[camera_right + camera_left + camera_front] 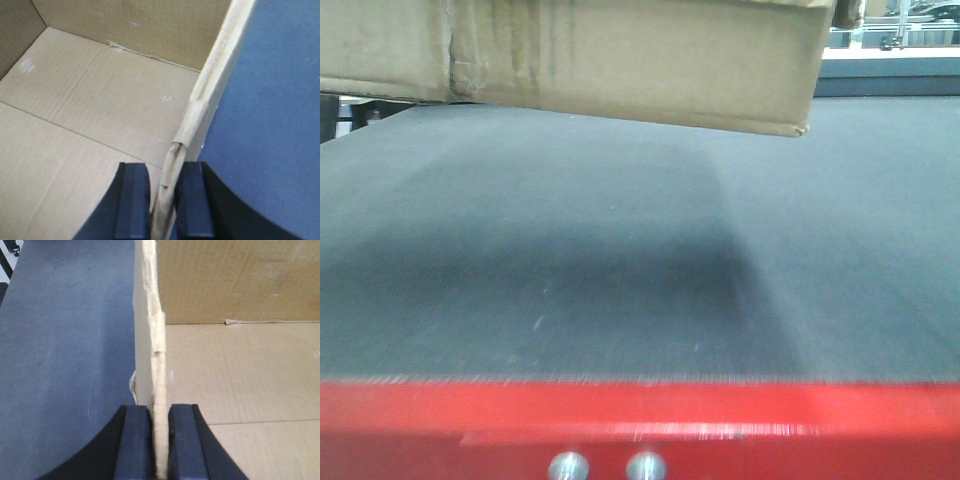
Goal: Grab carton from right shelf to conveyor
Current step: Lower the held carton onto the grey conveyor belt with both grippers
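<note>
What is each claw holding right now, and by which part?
Both grip the open brown corrugated cardboard carton: the left claw pinches the top edge of its left side wall, the right claw the right wall's top edge.

the conveyor (840, 250) is a wide, flat, dark grey textured belt; a bright red edge (420, 415) runs along its near side, bearing two round bolts (568, 466); a broad shadow (570, 270) darkens the belt left of centre

The right gripper (163, 200) clamps its two black fingers (134, 200) on the carton (90, 110) at the crumpled top edge of a side wall, one inside and one outside. Left of the wall is the carton's corrugated floor. Right of it is the dark grey conveyor belt (270, 125).
</note>
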Available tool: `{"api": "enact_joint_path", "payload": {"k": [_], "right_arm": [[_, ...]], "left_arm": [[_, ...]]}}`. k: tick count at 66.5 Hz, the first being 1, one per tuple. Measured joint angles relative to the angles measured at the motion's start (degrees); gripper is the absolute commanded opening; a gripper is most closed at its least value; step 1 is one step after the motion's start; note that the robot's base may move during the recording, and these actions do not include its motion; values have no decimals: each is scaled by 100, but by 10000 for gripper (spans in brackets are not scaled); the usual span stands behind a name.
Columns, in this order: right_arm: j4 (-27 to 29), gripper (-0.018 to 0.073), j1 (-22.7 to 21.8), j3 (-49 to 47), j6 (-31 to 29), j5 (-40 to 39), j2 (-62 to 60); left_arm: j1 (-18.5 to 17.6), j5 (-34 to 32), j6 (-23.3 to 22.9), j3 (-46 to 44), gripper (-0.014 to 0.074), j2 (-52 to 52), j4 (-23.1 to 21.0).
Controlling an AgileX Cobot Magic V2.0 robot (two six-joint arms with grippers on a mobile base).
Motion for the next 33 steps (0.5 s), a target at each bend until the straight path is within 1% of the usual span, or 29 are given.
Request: {"api": "enact_joint_path", "payload": {"k": [33], "right_arm": [[0, -67, 0, 0, 0, 0, 0]], "left_arm": [[0, 0, 0, 0, -9, 0, 0]]}}
